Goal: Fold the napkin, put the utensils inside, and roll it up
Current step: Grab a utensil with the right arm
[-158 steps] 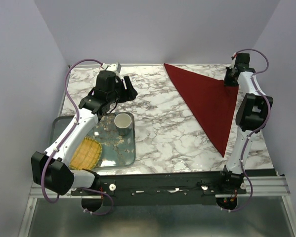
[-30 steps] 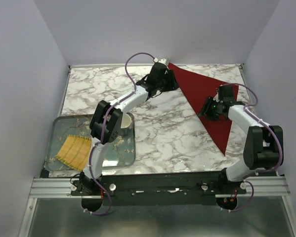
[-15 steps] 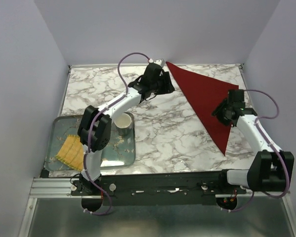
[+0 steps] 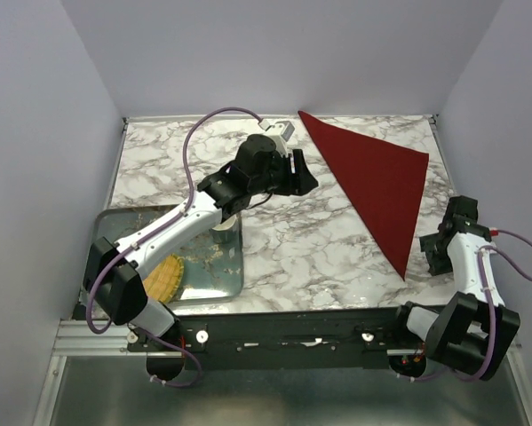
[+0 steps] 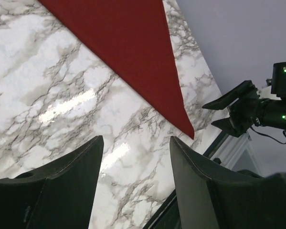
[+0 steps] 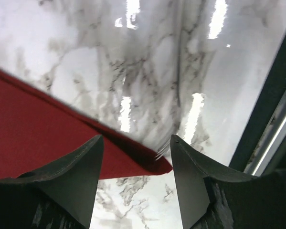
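Left gripper (image 4: pixel 303 177) (image 5: pixel 135 183): jaws spread wide, nothing held, hovering over bare marble just left of the napkin's long edge. Right gripper (image 4: pixel 434 256) (image 6: pixel 135 179): jaws likewise wide apart and empty, low over the front right of the table (image 4: pixel 283 248), with the napkin's near tip just ahead of its fingers. Napkin (image 4: pixel 372 182) (image 5: pixel 133 57) (image 6: pixel 37 138): dark red cloth lying flat as a triangle on the right half of the table, one corner near the back edge, one near the right edge, the narrow tip pointing toward the front. Utensils: a silvery fork on the marble by the napkin's near tip. Tray (image 4: pixel 234 288): front left, holding a yellow woven mat (image 4: pixel 163 277); the left arm crosses over its far corner. Step in hand, by judgement: the first fold looks done and neither gripper has hold of the cloth, so either a further fold or fetching the cutlery comes next. That move calls for picking up the cutlery first, then laying it on the cloth. Room: a wide stretch of open marble between tray and napkin suits reaching across; the right side is tight, the cloth's corners sitting near the table edges and the right arm close to the front rail.
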### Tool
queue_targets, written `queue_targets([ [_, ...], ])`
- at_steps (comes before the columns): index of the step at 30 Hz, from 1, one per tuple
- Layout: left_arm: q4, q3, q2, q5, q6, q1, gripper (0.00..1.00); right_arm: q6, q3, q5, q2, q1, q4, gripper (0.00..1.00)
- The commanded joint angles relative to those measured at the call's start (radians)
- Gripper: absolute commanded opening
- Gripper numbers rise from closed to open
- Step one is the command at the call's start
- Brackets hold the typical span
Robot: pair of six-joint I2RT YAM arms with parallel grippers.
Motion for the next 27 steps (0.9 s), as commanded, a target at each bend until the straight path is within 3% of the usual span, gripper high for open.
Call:
queue_targets([
  [1,-0.009,-0.057,-0.054,0.023,0.029,-0.005,0.67,0.061,-0.037,0.098,-0.018,-0.052,-0.065,0.66],
  [6,-0.012,-0.048,-0.052,0.031,0.032,-0.008,0.67,0.029,-0.085,0.078,-0.014,-0.15,-0.013,0.67],
  [10,-0.005,-0.031,-0.034,0.045,0.03,-0.008,0.67,-0.027,-0.094,0.081,0.08,-0.226,0.041,0.66],
  [18,-0.006,-0.019,-0.016,0.048,0.032,-0.008,0.66,-0.063,-0.082,0.141,0.137,-0.237,0.111,0.59],
  [27,-0.002,-0.021,-0.02,0.048,0.03,-0.008,0.65,-0.074,-0.096,0.068,0.2,-0.237,0.185,0.45],
])
